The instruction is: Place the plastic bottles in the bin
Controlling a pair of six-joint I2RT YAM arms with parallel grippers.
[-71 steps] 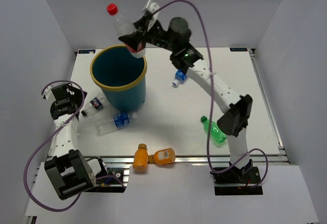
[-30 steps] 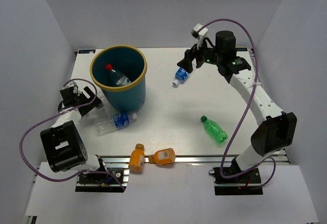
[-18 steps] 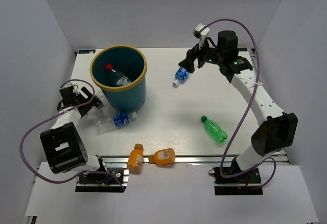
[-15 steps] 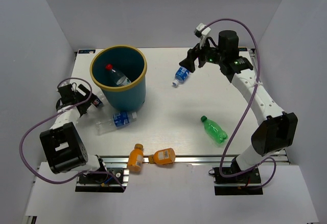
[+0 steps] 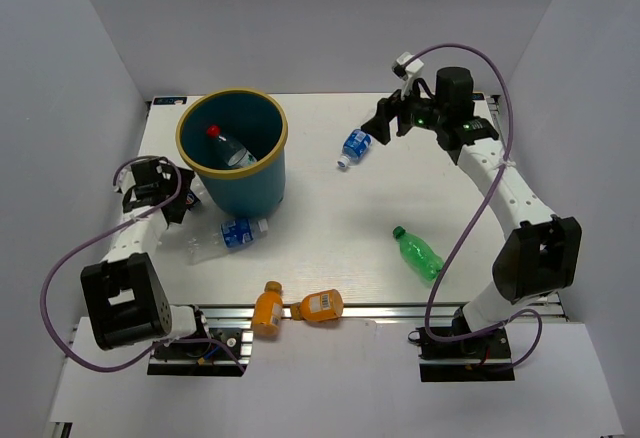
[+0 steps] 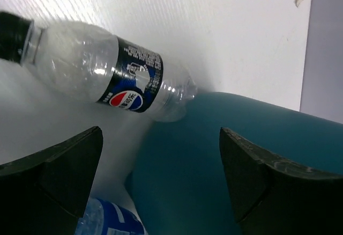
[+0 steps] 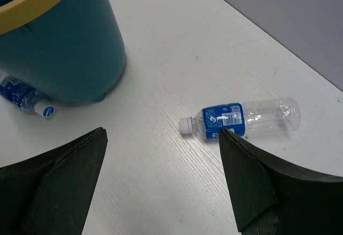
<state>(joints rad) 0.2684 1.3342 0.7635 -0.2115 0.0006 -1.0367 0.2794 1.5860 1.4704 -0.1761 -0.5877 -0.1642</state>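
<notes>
Left fingers (image 6: 53,176) are spread wide, empty, low by the bin's left foot. The cola-label bottle (image 6: 123,82) lies on the tabletop (image 6: 225,26) just ahead. Its base end seems to touch the bin (image 6: 214,165) wall and its black cap points away. That's prob. your pick. Grip the labelled middle w/ fingers across the body, not along it. The wall crowds the base side, so come in from the cap side. Thin plastic likely dents & slips, so close gently.

A second blue-label bottle (image 5: 228,236) lies near, in front of the bin; don't knock it. A red-cap bottle (image 5: 230,150) is already inside the bin. An orange bottle (image 5: 268,308) & a second orange bottle (image 5: 320,305) sit side by side at the near edge.

The far blue-label bottle (image 7: 246,119) lies on its side, well apart from the bin. Right fingers (image 7: 262,176) hover over it, also wide open & empty. Centre it btwn them before descending. The green bottle (image 5: 418,254) lies nearer the right base.
</notes>
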